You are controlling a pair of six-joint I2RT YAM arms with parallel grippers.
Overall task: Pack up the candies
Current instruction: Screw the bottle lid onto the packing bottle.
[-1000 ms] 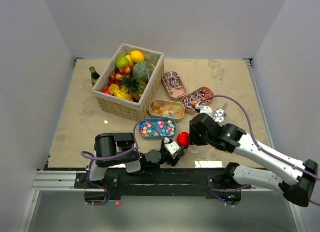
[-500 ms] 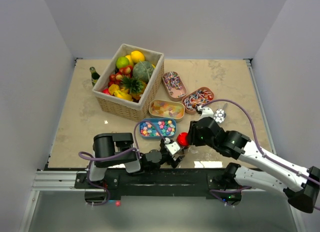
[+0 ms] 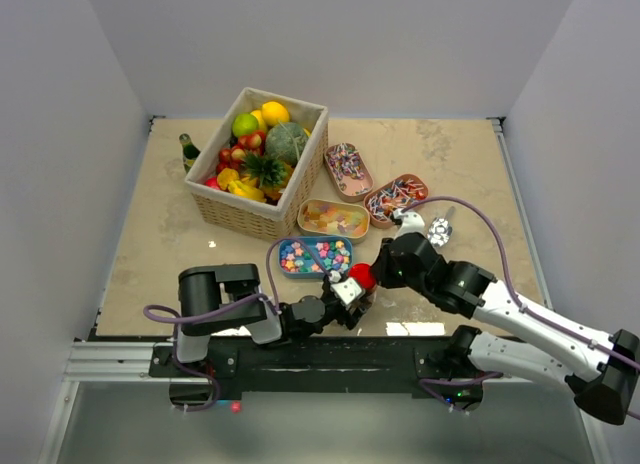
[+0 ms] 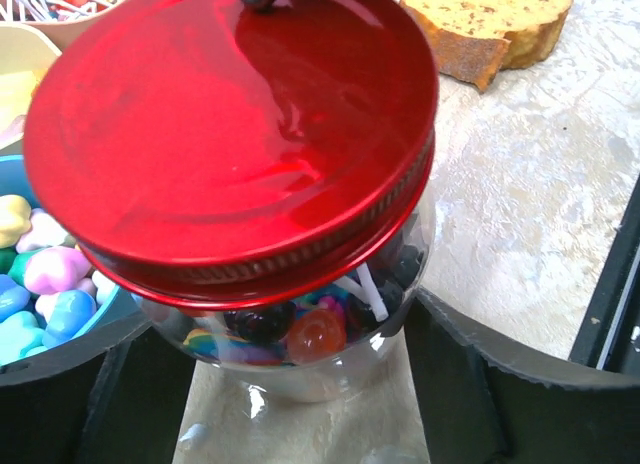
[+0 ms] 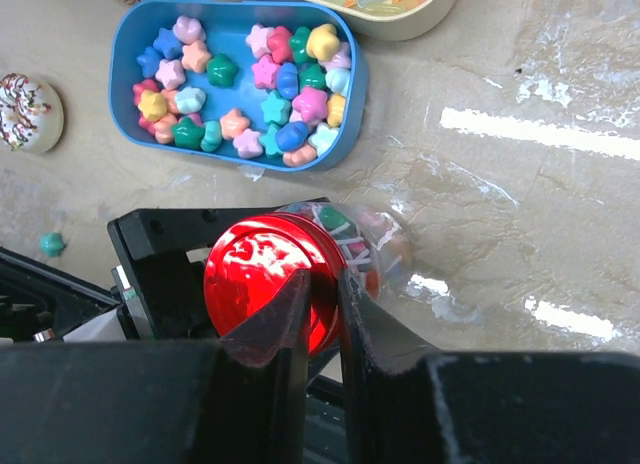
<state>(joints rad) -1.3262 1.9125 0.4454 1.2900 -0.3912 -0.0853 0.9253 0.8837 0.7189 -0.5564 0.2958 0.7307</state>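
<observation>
- Pale marbled counter between plain grey walls. The work sits at its near edge.
- Task item: mixed candies lie inside a glass jar, directly between the fingers of the left claw. More star-shaped ones fill a blue tray just beyond the right claw.
- Left claw: spread wide and clasping the jar's glass body on both sides. The jar is tilted, with its mouth towards the right claw.
- Red lid: on the jar's mouth and apparently slightly askew, with clear glass showing below the rim.
- Right claw: fingers drawn nearly together at the lid's edge. It cannot be told whether they pinch the rim or only press on it.
- Risk: an askew lid may cross-thread or jam if it is turned without being squared first.
- Risk: smooth glass may spin or slide in the left claw under twisting force.
- Risk: a narrow hold at the rim may slip. With the jar tilted, a freed lid would let candies spill onto the counter.
</observation>
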